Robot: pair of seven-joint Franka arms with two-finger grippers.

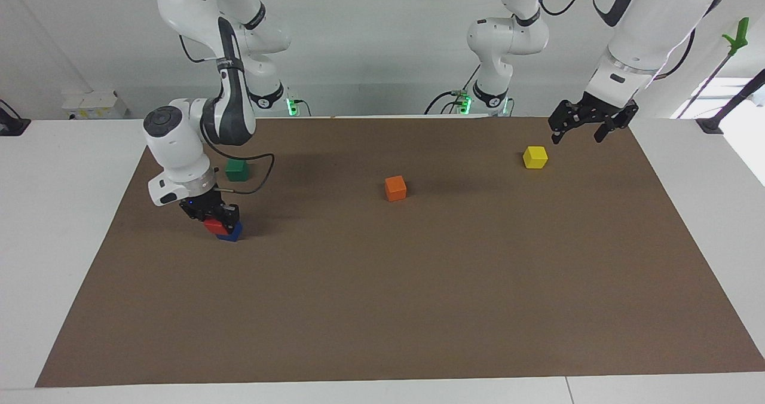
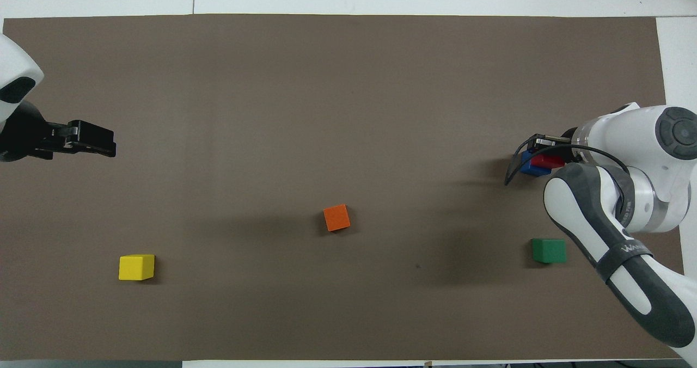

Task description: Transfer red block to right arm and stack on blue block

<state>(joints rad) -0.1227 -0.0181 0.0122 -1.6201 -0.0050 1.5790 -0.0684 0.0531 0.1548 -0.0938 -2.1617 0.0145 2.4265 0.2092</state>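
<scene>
Right gripper (image 1: 214, 217) clamped on red block (image 1: 213, 225), red block resting on blue block (image 1: 230, 232) near green cube (image 1: 236, 169), toward right arm's end. Stacking step nearly done; next: release, lift straight up without nudging stack. Orange cube (image 1: 395, 187) mid-table. Left gripper (image 1: 586, 130) waits over mat near yellow cube (image 1: 535, 156), fingers apart.

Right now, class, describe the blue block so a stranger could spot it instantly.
Start at the brown mat, at the right arm's end. Under the right gripper sits the blue block, farther from the robots than the green block. It alone has the red block on top.
</scene>
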